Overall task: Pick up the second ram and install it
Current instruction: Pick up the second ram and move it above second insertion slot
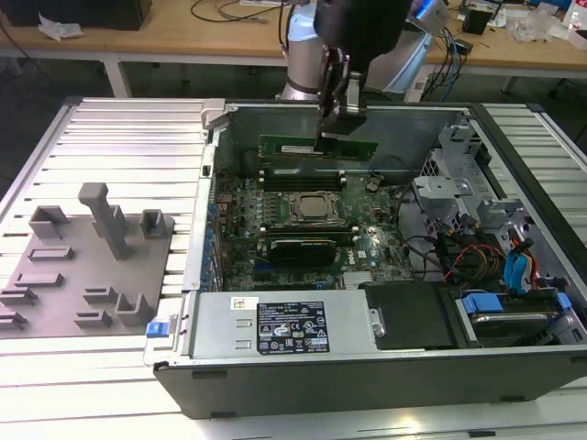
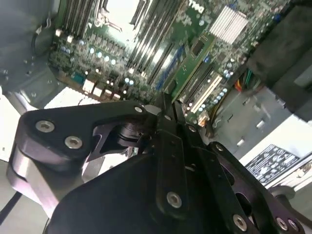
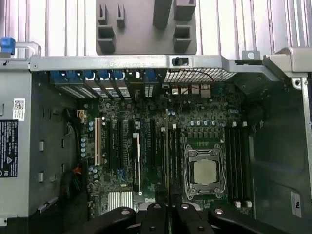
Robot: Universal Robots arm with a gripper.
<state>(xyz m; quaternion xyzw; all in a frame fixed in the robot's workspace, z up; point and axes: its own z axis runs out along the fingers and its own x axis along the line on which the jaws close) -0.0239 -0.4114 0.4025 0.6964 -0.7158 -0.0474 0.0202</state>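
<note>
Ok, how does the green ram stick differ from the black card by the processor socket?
The second ram is green; the black card is dark. In the exterior view the ram is held above the motherboard in the jaws of the gripper, beyond the processor socket; the card sits on the board, on the socket's near side. Both are long and lie parallel.

Far side of the exterior view: you have a wood-topped workbench (image 1: 183, 32) on a white frame (image 1: 117, 78), with dark floor (image 1: 41, 87) beneath it. On the bench, a black box (image 1: 83, 11) and crumpled white wrapping (image 1: 57, 27) sit toward the exterior view's left; blue cables (image 1: 449, 64) hang toward its right. Your work surface is a ribbed aluminium table (image 1: 128, 137). Light is even, with bright glare on the near slats (image 1: 73, 385).
</note>
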